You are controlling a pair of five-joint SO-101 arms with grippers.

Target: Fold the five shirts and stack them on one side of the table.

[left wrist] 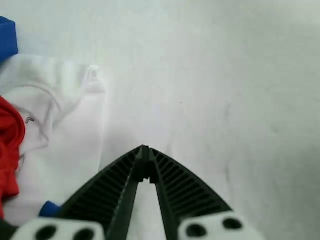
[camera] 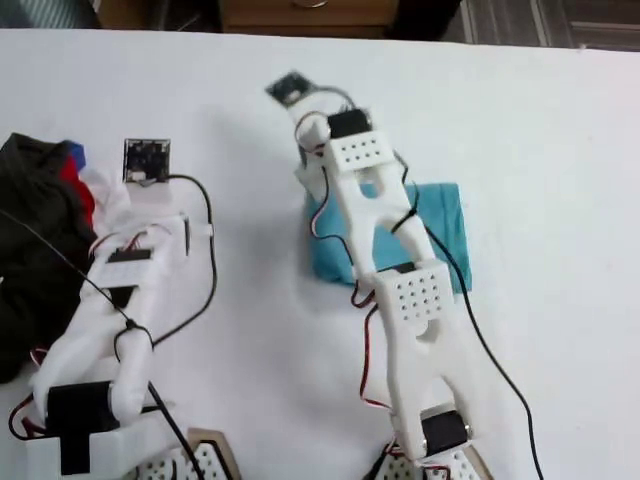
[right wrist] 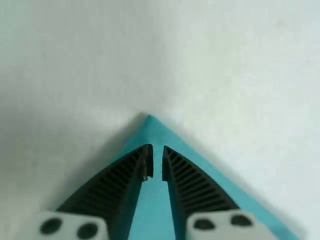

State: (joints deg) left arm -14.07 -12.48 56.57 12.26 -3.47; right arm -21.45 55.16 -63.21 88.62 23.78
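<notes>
Soft, limp folded teal shirt (camera: 440, 215) likely wants pinching at the corner under the right gripper (right wrist: 156, 165), jaws barely parted.

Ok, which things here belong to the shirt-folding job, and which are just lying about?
Part of the job:
- teal shirt, folded, below the right gripper
- heap beside the left gripper: black shirt, red shirt, white shirt, blue shirt

Not part of it:
- wooden cabinet beyond the table
</notes>
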